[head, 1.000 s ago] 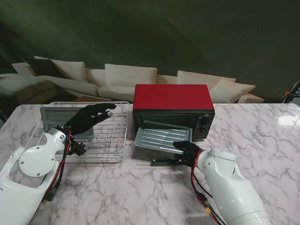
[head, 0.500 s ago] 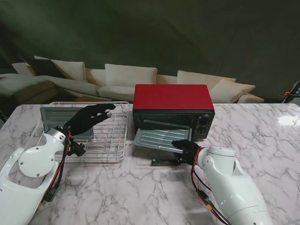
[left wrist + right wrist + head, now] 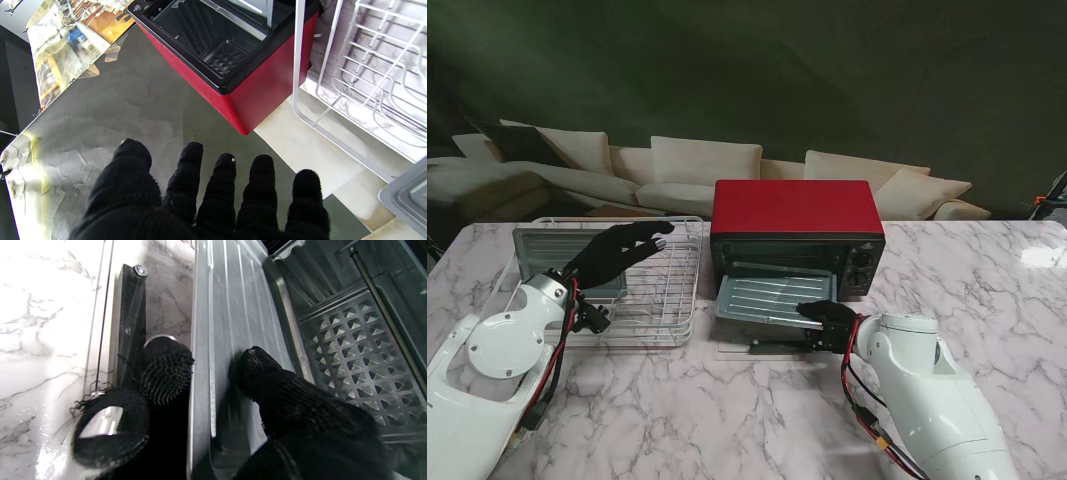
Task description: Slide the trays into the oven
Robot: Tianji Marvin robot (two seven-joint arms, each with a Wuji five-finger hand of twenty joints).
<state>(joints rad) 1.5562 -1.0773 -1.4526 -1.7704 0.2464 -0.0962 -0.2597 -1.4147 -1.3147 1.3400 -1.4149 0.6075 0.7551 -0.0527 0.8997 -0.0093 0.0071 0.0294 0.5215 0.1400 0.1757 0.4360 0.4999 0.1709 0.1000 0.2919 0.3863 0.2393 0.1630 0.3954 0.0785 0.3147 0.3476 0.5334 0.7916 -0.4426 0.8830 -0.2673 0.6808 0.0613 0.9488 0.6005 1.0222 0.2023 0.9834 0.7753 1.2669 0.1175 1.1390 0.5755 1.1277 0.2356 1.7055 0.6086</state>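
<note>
A red oven stands mid-table with its door folded down flat. A grey ribbed tray sticks halfway out of the oven mouth. My right hand is shut on that tray's near right edge; the right wrist view shows the thumb on top of the tray and fingers under its rim. A second grey tray leans in the white wire rack on the left. My left hand hovers open over the rack, its fingers spread and holding nothing.
The rack's wire rim lies close beside the oven's red side. The oven's knobs sit on its right front. Beige sofas stand beyond the marble table's far edge.
The right hand has barely moved the tray, shifting it slightly to the right. The left hand has stayed still.
</note>
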